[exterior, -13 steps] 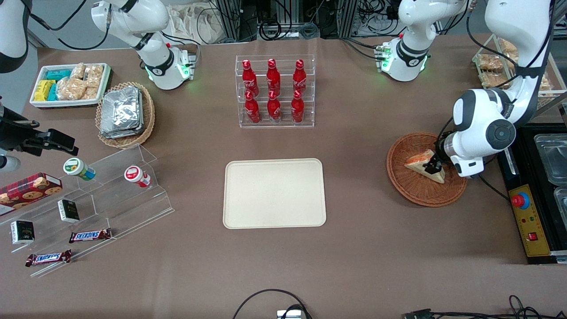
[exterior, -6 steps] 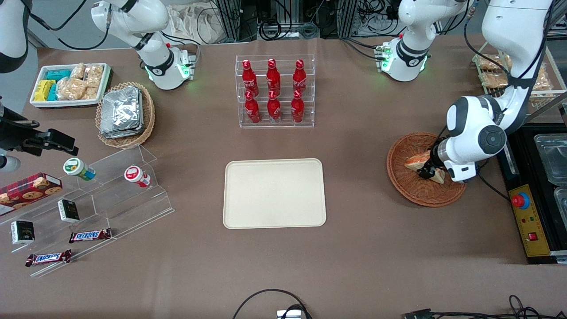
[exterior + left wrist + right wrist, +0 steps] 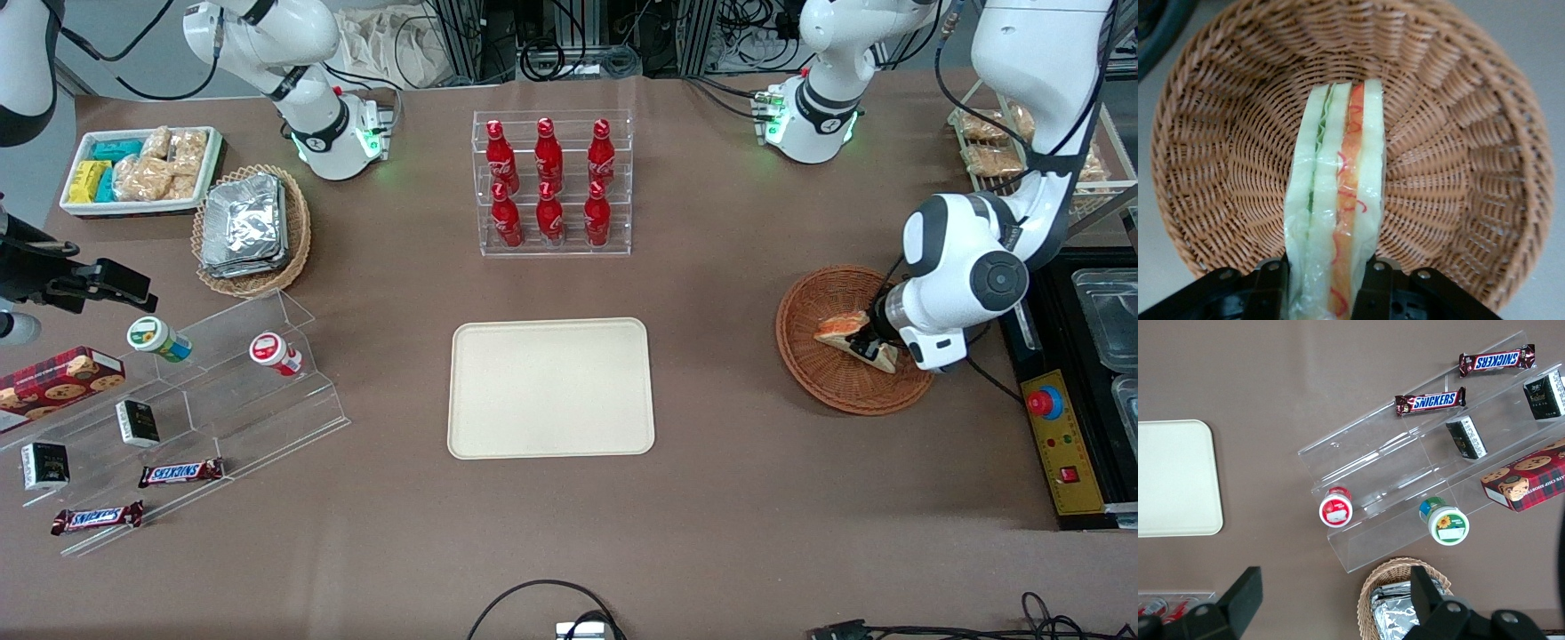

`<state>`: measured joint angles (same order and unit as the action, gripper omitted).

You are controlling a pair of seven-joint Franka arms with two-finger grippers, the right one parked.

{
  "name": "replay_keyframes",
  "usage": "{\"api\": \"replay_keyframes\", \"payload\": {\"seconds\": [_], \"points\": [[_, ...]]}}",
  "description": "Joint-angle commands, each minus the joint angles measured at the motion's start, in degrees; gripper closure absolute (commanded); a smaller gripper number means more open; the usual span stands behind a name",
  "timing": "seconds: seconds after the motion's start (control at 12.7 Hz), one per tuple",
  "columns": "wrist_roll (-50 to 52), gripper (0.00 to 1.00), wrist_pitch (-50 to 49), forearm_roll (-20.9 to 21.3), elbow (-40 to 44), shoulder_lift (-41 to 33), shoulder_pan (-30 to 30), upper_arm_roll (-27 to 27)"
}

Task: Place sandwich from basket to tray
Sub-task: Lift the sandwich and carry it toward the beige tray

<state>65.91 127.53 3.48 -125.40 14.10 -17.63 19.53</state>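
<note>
Bright even overhead light, soft short shadows, sharp front view, wrist close-up slightly soft

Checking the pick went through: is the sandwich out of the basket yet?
Not yet. The sandwich is clamped on edge between the gripper fingers, still over the basket; the tray holds nothing.

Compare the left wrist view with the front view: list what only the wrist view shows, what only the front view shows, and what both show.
Only the left wrist view shows the sandwich's green and orange filling layers close up, wrapped in clear film, with a finger pressed against each side. Only the front view shows the tray, bare, toward the parked arm's end from the basket, plus the red bottles. Both show the gripper shut on the sandwich over the basket.
</note>
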Motion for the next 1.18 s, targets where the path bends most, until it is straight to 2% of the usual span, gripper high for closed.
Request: {"api": "replay_keyframes", "payload": {"seconds": [0.0, 0.24, 0.39, 0.47, 0.71, 0.87, 1.1], "points": [[1.59, 1.0, -9.89, 0.21, 8.2, -1.1, 0.05, 2.08], [0.98, 1.0, -24.55, -0.23, 22.59, -0.58, 0.14, 6.73], [-1.82, 1.0, -32.31, 0.12, 34.11, 3.54, 2.06, 11.38], [-5.06, 1.0, -32.52, 0.56, 37.56, 5.39, 4.25, 13.32], [-13.51, 1.0, -30.77, 2.92, 44.43, 12.5, 16.18, 13.43], [-13.97, 1.0, -28.75, 5.03, 45.86, 17.51, 22.09, 13.43], [-12.22, 1.0, -20.33, 10.91, 45.77, 24.9, 28.69, 13.25]]}}
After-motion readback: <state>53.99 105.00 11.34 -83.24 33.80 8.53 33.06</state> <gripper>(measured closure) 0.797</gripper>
